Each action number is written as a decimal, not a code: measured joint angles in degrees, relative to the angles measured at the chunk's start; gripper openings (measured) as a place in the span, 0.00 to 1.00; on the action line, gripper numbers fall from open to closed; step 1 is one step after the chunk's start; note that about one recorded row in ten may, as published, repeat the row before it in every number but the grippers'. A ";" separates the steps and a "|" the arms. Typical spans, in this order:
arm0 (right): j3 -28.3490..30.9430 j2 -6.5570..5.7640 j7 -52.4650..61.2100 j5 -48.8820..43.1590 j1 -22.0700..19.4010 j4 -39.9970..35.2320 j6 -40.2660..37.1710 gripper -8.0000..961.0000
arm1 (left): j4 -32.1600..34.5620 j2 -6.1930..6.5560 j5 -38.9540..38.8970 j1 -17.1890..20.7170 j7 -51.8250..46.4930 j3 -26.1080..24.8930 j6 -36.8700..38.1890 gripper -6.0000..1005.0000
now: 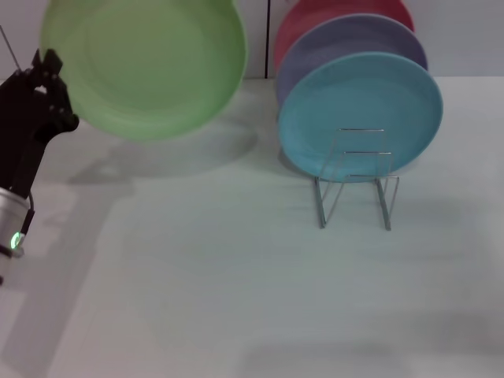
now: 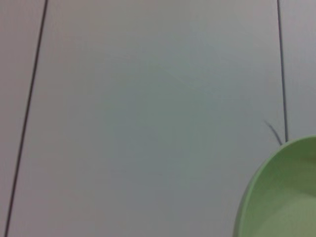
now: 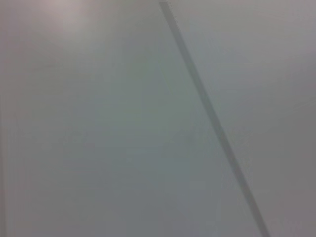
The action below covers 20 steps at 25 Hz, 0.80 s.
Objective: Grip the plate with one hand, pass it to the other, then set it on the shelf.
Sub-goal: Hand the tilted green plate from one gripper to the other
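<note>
One light green plate [image 1: 146, 63] is held up off the desk [image 1: 236, 291] at about 11 o'clock in the head view, tilted so its hollow face shows, with its shadow lying on the desk beneath it. The left tool [image 1: 49, 71] is clamped on the plate's rim at the plate's 9 o'clock edge, black fingers closed against it; the arm runs down to 8 o'clock, where one green light [image 1: 15, 239] glows on its silver band. In the left wrist view a curved part of the same plate [image 2: 281, 197] shows against a pale panelled wall [image 2: 148, 108].

At 2 o'clock stands one silver wire rack [image 1: 356, 179] with upright loops. Three plates stand on edge there, overlapping: one turquoise-blue plate [image 1: 370, 102] in front, touching the rack's wires, one lavender plate [image 1: 331, 43] behind it, and one red plate [image 1: 315, 14] farthest back.

The right tool does not appear in any view; the right wrist view shows only a pale surface [image 3: 98, 123] crossed by one dark line.
</note>
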 joint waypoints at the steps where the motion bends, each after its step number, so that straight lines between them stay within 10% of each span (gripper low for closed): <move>1: -1.80 0.04 -2.28 -0.21 -0.51 1.79 -1.13 0.71 | 0.42 -0.08 -0.01 0.18 -0.17 0.06 0.56 0.04; 20: -11.38 0.39 -27.93 -9.35 3.40 27.45 5.97 0.71 | 5.28 -1.00 -6.00 2.78 5.22 10.51 7.30 0.04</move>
